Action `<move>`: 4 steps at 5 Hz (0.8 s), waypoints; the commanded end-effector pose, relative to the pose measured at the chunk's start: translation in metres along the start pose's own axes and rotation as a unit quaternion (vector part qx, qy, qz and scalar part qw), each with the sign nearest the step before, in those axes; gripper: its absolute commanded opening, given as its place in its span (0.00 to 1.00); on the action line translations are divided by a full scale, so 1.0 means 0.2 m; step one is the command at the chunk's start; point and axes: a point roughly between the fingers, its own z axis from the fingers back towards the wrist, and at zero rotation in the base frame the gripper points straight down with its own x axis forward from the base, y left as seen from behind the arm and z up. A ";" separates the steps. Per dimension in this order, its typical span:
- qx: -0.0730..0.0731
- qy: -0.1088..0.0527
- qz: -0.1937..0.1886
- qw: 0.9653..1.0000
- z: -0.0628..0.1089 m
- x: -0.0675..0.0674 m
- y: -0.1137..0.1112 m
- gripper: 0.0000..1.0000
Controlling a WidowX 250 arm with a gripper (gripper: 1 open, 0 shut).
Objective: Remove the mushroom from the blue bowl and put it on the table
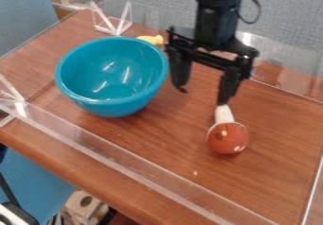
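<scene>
The mushroom (228,134) lies on its side on the brown wood-grain table (151,134), red-orange cap toward the front, cream stem pointing back. The teal-blue bowl (112,75) stands at the left with nothing inside it. My gripper (209,85) hangs pointing down between the bowl and the mushroom, a little above the tabletop. Its two dark fingers are spread wide and open, with nothing between them. It sits behind and left of the mushroom, apart from it.
Low clear acrylic walls (113,148) edge the table on all sides. A small yellow object (151,41) lies behind the bowl near the back wall.
</scene>
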 end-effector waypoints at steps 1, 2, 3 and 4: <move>0.003 -0.035 -0.021 0.999 0.13 0.02 0.08 0.00; 0.005 -0.037 -0.049 0.998 0.15 0.05 0.09 0.00; 0.007 -0.035 -0.078 0.996 0.16 0.09 0.10 0.00; 0.009 -0.035 -0.068 0.997 0.14 0.10 0.09 0.00</move>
